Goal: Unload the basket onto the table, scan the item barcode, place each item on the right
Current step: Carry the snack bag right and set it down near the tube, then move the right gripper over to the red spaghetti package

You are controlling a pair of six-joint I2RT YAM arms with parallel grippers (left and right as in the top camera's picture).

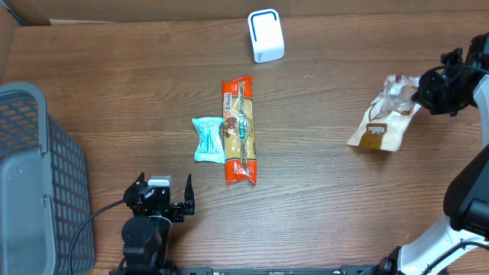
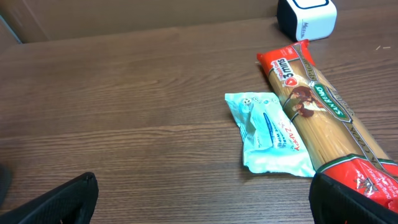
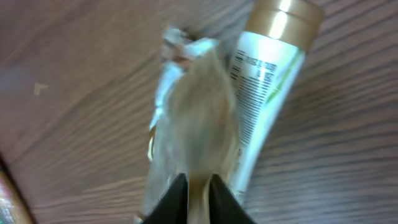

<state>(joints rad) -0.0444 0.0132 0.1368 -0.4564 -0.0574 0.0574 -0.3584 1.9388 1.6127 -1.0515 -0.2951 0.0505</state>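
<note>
While the snack bag [image 1: 380, 126] is pinched at one end between the narrowly set right fingers [image 1: 419, 95], its remainder is trailed away from them over the desk [image 1: 114, 69]. The left fingers [image 1: 162, 197] are held wide apart around nothing; ahead of them a teal pouch [image 1: 207, 139] and pasta packet [image 1: 238, 130] are laid, with the white scanner [image 1: 265, 36] beyond.
</note>
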